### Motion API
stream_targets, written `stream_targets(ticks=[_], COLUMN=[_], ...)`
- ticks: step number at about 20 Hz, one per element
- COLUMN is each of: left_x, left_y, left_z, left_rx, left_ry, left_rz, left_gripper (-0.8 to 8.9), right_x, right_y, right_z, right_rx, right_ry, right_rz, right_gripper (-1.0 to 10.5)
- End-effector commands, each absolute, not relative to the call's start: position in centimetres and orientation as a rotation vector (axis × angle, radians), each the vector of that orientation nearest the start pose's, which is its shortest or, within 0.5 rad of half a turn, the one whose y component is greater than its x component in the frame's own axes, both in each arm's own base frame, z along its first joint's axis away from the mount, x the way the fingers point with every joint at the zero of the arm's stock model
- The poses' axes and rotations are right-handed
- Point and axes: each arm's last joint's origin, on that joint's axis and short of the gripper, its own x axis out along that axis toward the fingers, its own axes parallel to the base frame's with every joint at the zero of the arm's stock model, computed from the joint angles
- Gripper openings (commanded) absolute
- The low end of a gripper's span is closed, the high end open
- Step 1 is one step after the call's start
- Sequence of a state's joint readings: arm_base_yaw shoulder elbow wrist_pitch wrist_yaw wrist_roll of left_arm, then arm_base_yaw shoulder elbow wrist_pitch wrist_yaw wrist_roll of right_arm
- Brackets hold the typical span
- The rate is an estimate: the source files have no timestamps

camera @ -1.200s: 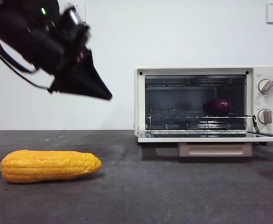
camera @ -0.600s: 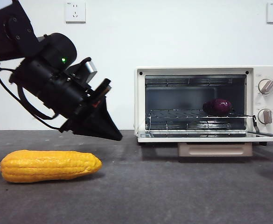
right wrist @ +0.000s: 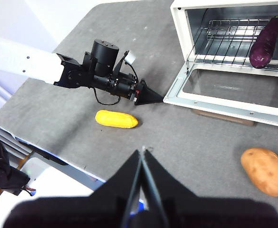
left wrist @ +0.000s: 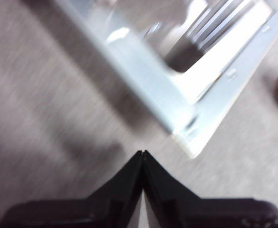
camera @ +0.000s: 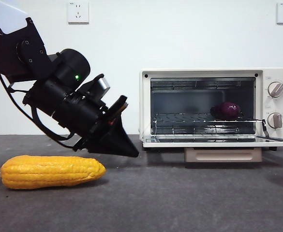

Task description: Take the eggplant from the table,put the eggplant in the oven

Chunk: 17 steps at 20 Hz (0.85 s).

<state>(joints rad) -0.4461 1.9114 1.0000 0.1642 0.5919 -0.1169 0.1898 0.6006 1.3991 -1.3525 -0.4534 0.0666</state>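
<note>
Already the eggplant lies on the wire rack inside the oven, toward the side with the two knobs; in my right wrist view it lies lengthwise on the rack, green stem tip toward the back. The oven door hangs open and flat, just above the table.

My left gripper hangs low over the table just off the door's free corner, its jaws pressed together to a point with nothing between them; the left wrist view shows that corner blurred just beyond the tips. A corn cob lies on the table just beneath that arm, apart from it.

My right gripper waits high above the table's near edge, jaws pressed together and empty. A potato rests on the table in front of the oven, near the knob side.
</note>
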Motion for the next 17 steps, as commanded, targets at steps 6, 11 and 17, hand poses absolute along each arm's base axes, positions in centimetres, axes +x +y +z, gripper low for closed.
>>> stream_targets(ticks=[6, 11, 17], left_x=[32.8, 32.8, 33.0], left_y=[-18.3, -18.6, -19.1], left_z=[13.1, 12.7, 12.4], left_rx=[-0.193, -0.215, -0.267], left_ry=[0.823, 0.837, 0.824], left_rz=[-0.969, -0.990, -1.014], left_gripper=[-0.07, -0.07, -0.07], right_x=[0.4, 0.4, 0.4], right_y=[1.4, 1.4, 1.4], right_z=[42.0, 42.0, 42.0], right_rx=[0.128, 0.124, 0.124], right_ry=[0.590, 0.588, 0.588], right_rz=[0.615, 0.616, 0.616], right_gripper=[-0.1, -0.1, -0.1])
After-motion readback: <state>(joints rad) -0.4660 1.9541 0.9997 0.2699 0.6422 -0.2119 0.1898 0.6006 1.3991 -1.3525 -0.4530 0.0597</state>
